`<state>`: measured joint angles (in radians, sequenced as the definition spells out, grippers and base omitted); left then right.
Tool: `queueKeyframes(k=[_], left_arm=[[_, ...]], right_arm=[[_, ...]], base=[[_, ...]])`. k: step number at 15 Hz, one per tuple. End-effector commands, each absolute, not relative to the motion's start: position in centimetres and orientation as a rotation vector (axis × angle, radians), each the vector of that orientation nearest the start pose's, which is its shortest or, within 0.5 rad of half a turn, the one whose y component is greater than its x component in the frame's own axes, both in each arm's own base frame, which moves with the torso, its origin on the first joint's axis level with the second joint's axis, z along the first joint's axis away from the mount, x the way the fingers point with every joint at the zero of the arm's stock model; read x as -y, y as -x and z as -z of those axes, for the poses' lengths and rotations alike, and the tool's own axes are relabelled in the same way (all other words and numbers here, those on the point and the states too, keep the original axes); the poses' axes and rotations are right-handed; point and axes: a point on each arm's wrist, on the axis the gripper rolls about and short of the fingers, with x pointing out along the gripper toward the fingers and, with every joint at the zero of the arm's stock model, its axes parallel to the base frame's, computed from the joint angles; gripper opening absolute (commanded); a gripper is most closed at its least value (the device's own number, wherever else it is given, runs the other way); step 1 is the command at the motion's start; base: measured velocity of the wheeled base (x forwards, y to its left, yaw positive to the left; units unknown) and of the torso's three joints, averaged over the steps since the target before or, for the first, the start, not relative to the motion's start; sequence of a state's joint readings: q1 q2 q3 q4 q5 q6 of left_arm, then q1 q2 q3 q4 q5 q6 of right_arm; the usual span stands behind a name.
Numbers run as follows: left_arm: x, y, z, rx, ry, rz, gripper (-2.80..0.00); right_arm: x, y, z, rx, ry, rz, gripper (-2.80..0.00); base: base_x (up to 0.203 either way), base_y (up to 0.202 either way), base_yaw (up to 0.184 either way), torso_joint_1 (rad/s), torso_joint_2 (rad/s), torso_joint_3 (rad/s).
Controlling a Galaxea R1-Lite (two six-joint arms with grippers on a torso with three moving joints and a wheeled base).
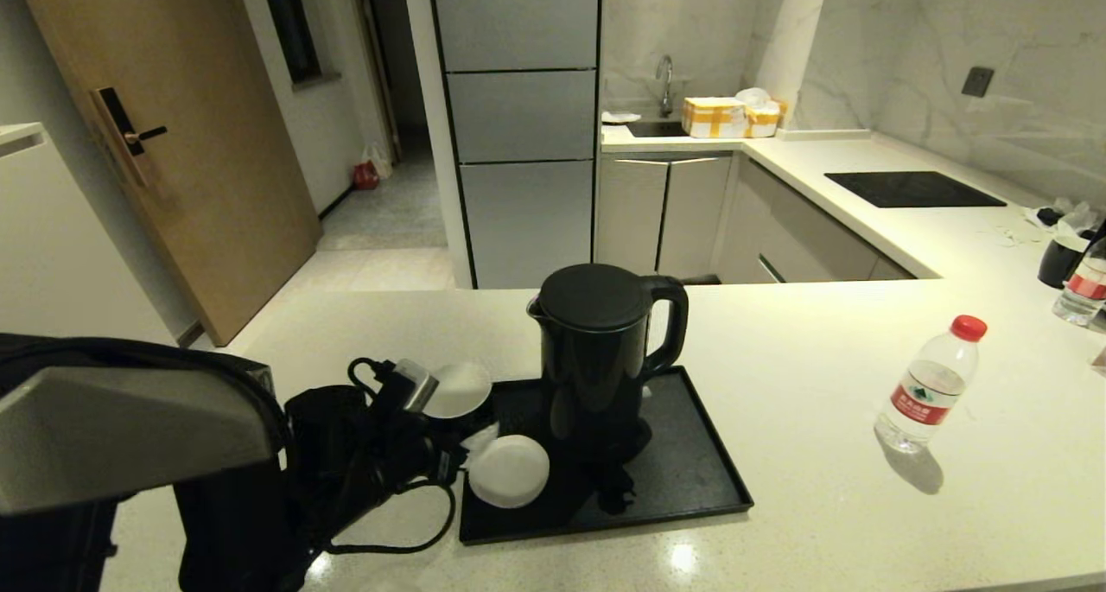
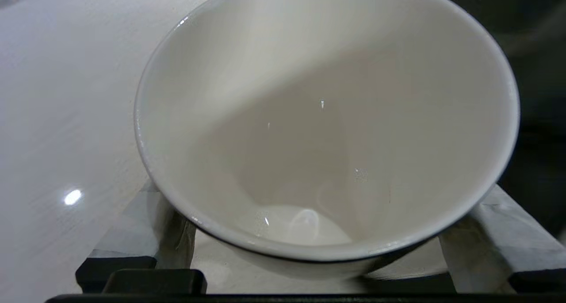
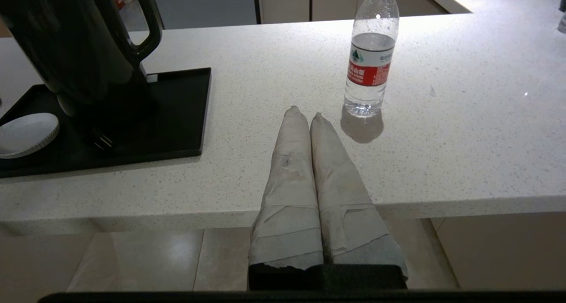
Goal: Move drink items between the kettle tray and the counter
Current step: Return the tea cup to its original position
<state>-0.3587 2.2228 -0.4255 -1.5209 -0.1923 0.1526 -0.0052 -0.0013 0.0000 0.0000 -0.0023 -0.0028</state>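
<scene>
My left gripper [image 1: 429,399] is shut on the small cup [image 1: 458,389], black outside and white inside, at the left rim of the black kettle tray [image 1: 691,480]. In the left wrist view the cup [image 2: 327,117] fills the picture, with a taped finger [image 2: 146,232] on each side and pale counter [image 2: 57,117] beneath; I cannot tell whether it rests or hangs. The water bottle [image 1: 929,389] with red cap stands upright on the counter [image 1: 821,506] right of the tray. My right gripper [image 3: 305,113] is shut and empty over the counter's front edge, just short of the bottle [image 3: 369,64].
A tall black kettle [image 1: 596,359] stands mid-tray with a white saucer [image 1: 508,469] in front of it. At the far right of the counter are a second bottle [image 1: 1084,285] and a black cup [image 1: 1061,259]. A black cooktop panel [image 1: 912,188] lies behind.
</scene>
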Motion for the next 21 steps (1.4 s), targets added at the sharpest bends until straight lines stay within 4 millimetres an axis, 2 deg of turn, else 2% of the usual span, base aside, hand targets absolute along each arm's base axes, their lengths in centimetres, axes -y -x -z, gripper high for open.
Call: queueKeyframes(k=[1,4,16,21], left_arm=[[12.6,-28.8,-2.9,-0.210,-0.174,0.603,-2.80],[14.6,-28.0,-1.9,-0.236,-0.192,0.649,-2.80],[15.0,-28.5,1.2,-0.317,-0.206,0.652,-2.80],[15.1,-28.7,1.4,-0.317,-0.206,0.654,-2.80]], right_arm=[[0.0,2.3,-7.5,-0.003,0.003,0.006,-2.80],[0.0,2.3,-7.5,-0.003,0.003,0.006,-2.80],[0.0,2.3,-7.5,-0.003,0.003,0.008,-2.80],[0.0,2.3,-7.5,-0.003,0.003,0.008,-2.80]], base=[[0.000,0.000,0.000,0.000,0.00,0.000],[0.000,0.000,0.000,0.000,0.00,0.000],[0.000,0.000,0.000,0.000,0.00,0.000],[0.000,0.000,0.000,0.000,0.00,0.000]])
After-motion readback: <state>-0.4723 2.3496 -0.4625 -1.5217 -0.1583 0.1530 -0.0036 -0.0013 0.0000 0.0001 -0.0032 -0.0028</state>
